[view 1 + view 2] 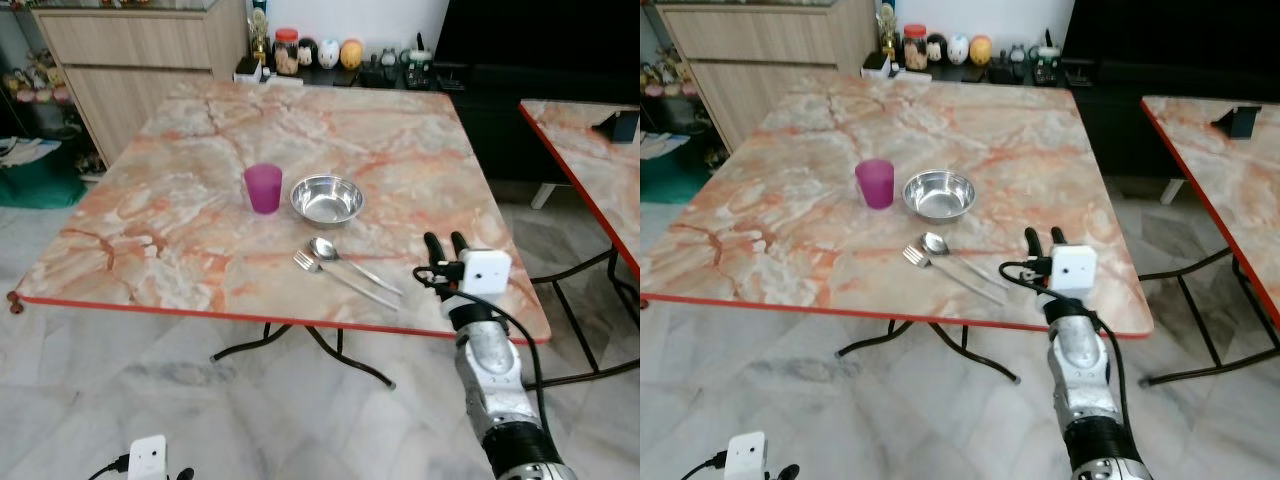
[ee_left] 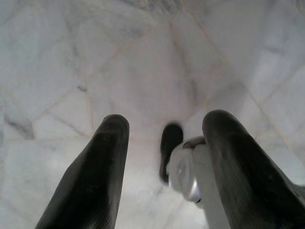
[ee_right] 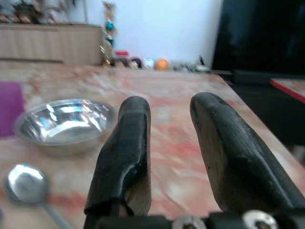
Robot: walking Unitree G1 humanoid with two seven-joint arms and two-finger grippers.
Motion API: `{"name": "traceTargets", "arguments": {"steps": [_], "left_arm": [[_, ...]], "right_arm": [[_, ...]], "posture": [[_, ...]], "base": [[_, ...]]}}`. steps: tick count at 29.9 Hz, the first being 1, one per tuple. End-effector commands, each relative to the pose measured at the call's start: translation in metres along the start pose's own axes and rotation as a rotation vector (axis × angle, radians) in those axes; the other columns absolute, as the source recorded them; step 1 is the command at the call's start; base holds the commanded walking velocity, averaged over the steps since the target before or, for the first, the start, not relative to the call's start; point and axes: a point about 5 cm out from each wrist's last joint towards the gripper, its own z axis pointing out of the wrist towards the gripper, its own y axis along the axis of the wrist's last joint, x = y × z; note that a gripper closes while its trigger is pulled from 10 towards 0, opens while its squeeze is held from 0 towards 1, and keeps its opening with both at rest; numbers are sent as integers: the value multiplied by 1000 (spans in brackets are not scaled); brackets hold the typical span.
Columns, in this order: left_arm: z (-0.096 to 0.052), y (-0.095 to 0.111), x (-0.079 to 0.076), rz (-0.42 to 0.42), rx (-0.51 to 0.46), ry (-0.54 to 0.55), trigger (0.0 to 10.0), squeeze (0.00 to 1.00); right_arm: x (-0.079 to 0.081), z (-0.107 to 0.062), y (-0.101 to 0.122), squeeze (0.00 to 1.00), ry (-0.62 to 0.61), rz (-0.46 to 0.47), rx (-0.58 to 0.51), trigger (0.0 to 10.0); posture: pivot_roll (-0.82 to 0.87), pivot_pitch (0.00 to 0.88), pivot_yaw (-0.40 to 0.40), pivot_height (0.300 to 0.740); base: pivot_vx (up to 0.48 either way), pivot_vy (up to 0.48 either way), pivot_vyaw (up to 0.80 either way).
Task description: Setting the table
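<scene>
Right hand (image 1: 447, 243), black fingers parted and empty, is hovering over the orange marbled counter (image 1: 180, 215) near the steel spoon (image 1: 350, 263) and fork (image 1: 345, 280) beside the steel bowl (image 1: 326, 198), probably needing repositioning next.

Head cameras look down across the tabletop (image 1: 200, 200) from its near edge; both share the bowl (image 1: 938, 194). Right wrist camera sits low, close beside the bowl; left wrist camera faces the floor (image 2: 143, 71).
</scene>
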Motion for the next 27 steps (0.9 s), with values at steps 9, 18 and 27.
{"name": "traceTargets", "arguments": {"steps": [9,18,27], "left_arm": [[0,-1,3,-2,12,12,10000,0],[0,0,2,0,2,11,10000,0],[1,4,0,5,-15,15,10000,0]], "right_arm": [[9,1,3,0,38,25,1,10000],[14,0,4,0,75,29,5,10000],[12,1,6,0,75,39,4,10000]], "posture": [[17,0,-64,740],[13,0,-64,740],[13,0,-64,740]], "base": [[307,0,0],[306,0,258],[220,0,0]]}}
